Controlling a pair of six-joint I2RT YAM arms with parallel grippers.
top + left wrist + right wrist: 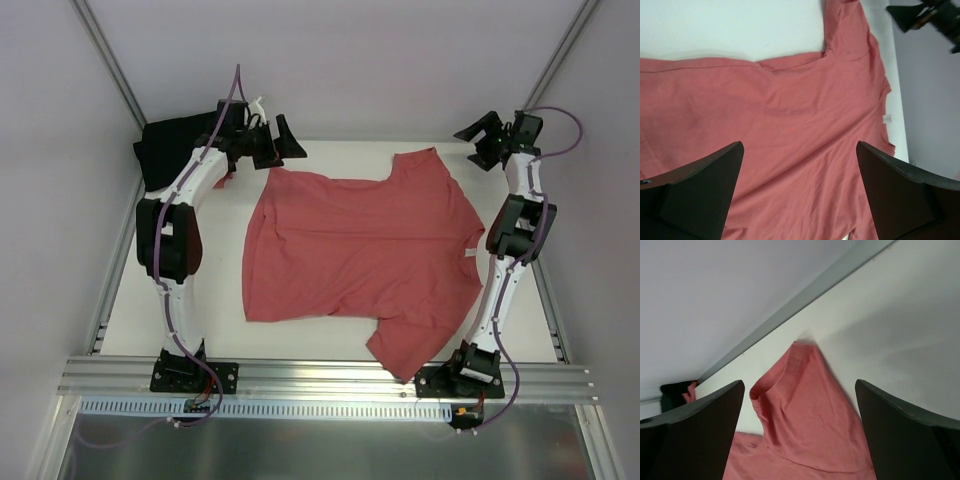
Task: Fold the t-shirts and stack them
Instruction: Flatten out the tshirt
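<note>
The coral-red t-shirt [360, 250] lies spread out flat on the white table [160, 300], its neck with the small white label [467, 256] toward the right arm. The black t-shirt [165, 150] lies bunched at the back left corner. My left gripper [280, 145] is open and empty above the red shirt's back left edge; in the left wrist view [799, 147] the shirt [790, 115] shows between the fingers and its label [886, 118] beyond the right finger. My right gripper [482, 140] is open and empty, held up at the back right, its wrist view [799, 385] looking at one sleeve [805, 405].
Grey walls and metal frame rails [110, 70] enclose the table on three sides. An aluminium rail [320, 378] carries both arm bases at the near edge. The black shirt [672, 392] also shows far off in the right wrist view.
</note>
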